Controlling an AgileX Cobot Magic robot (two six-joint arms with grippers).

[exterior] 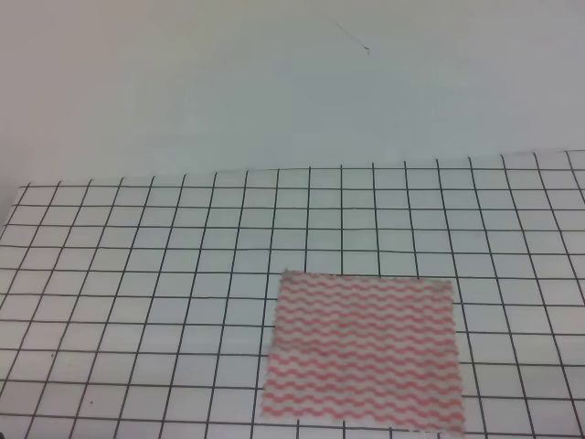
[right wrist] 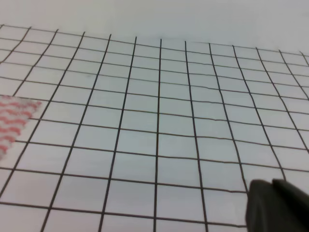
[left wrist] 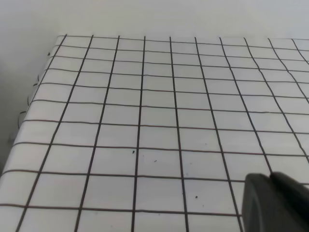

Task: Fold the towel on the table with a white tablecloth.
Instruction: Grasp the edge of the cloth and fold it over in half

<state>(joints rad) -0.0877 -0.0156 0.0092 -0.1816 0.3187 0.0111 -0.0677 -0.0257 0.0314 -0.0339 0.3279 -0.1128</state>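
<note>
Toward the near edge of the table [exterior: 110, 274], right of centre in the exterior high view, the towel [exterior: 364, 349] is lying flat and unfolded on the tablecloth [exterior: 164, 302], showing pink-red and white wavy stripes across its whole face. Its far edge is running roughly along a grid line, its left edge is slanting slightly outward toward the near side, and its near edge is sitting close to the bottom of the picture, slightly ragged. The cloth is appearing smooth, with no fold or raised corner visible. Neither arm is showing in the exterior high view. From the left wrist view, only a dark rounded part of the left gripper [left wrist: 275, 203] is intruding at the lower right corner, above bare gridded cloth near the table's left edge; whether its jaws are spread or pressed together cannot be told, and nothing is seen held in it. From the right wrist view, a similar dark part of the right gripper [right wrist: 277, 205] is occupying the lower right corner, and its jaw position likewise cannot be told. One corner of the towel [right wrist: 17, 121] is showing at the left edge of that view, well apart from the gripper. Behind the table's far edge a plain pale wall [exterior: 274, 82] is standing.
</note>
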